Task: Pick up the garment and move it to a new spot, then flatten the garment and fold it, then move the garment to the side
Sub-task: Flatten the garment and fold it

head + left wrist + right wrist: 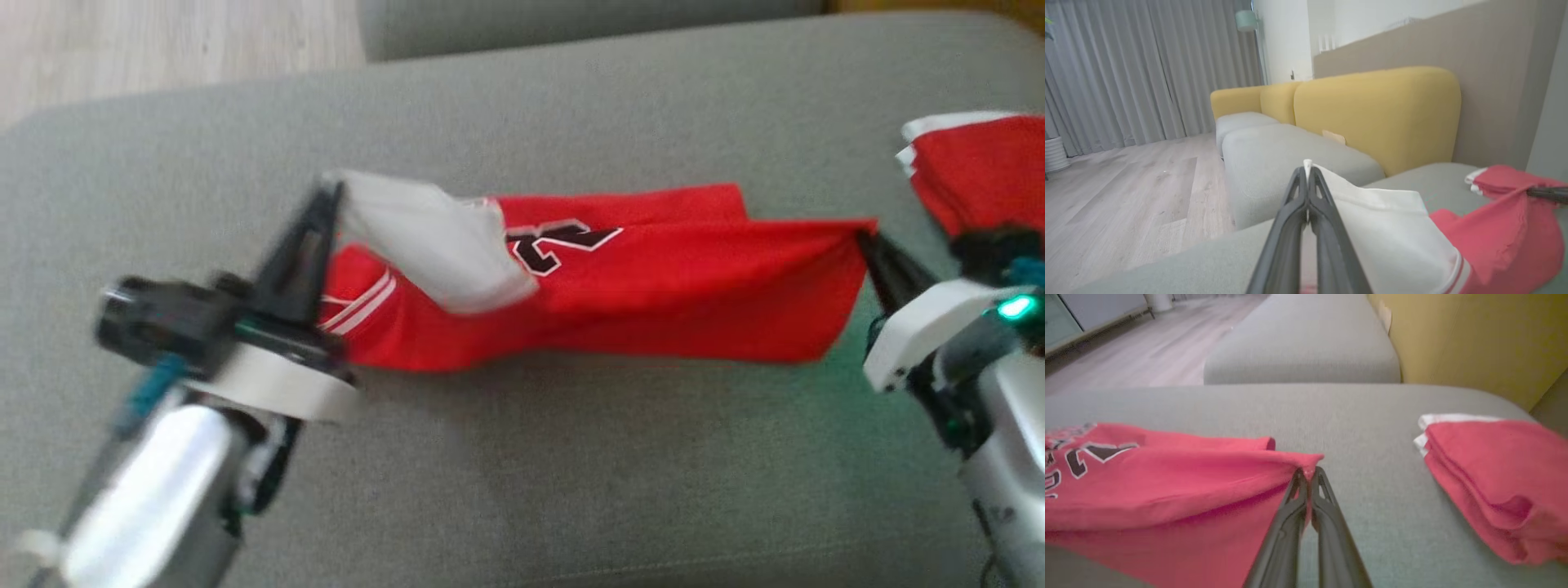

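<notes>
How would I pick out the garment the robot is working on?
On the broad grey sofa seat, near its middle, a red jersey hangs stretched between the left claw and the right claw. Unlike the folded red garment at the right, it shows a black number.

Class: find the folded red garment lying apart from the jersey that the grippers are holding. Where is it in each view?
Head view: the folded red garment sits at the upper right edge.
Left wrist view: the garment is at the far right, mid-height.
Right wrist view: the garment lies on the right side.
Shared landmark: the grey seat cushion under it, with the red jersey alongside.
</notes>
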### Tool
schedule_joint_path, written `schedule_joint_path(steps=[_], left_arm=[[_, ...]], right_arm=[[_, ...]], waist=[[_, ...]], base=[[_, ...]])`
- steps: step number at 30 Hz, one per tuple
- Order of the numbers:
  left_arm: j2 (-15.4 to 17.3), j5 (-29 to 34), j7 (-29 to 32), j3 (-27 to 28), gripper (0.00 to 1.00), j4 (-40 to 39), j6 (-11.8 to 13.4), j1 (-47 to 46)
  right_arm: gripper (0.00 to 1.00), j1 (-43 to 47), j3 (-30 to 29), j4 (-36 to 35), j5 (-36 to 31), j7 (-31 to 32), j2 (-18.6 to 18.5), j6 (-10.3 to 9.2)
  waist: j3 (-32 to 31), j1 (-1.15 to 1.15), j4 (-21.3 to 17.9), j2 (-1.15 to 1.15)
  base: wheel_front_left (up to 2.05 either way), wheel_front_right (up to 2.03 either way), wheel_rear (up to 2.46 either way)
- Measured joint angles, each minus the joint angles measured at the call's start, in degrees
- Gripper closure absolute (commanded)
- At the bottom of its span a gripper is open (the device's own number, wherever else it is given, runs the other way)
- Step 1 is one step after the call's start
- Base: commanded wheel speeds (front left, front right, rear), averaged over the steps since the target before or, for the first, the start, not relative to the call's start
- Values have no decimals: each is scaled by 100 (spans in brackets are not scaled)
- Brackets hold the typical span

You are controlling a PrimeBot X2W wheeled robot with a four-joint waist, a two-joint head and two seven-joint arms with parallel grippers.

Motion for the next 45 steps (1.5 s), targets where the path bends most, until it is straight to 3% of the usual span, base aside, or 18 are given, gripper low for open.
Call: schedule_joint_path(steps=[10,14,20,27,36,40,45], left_arm=[[595,-918,282,968,100,-742,-375,-153],[716,-1151,672,1137,100,-1021,-515,-925],[673,-1435,1222,1096,100,-759,-786,-2097],[231,-953,1323,573,100,948,-1202,-4114],[-316,159,124,390,100,3307,-1250,-6691],[-511,502,-1,431,100,3563,-1143,-7260],[-615,822,-4,875,100,2659,-1071,-7326]], right_arm=[[100,5,-552,-1923,547,336,-530,0],[100,-90,-927,-2636,667,691,-675,0],[100,-698,-1024,-2841,692,1193,-666,0],[100,-2438,-732,-1875,561,1176,-602,0],[100,-4784,-301,-76,-46,-13,-235,0],[100,-5369,-274,466,-293,-646,-205,0],[100,-5677,-83,838,-489,-1157,-299,0]], waist=[[-728,0,-142,0],[-759,0,-173,0],[-501,0,-155,0],[310,0,-76,0],[1590,1,7,0],[1961,1,-3,0],[2302,1,71,0]], base=[[0,0,0],[0,0,0],[0,0,0],[0,0,0],[0,0,0],[0,0,0],[0,0,0]])
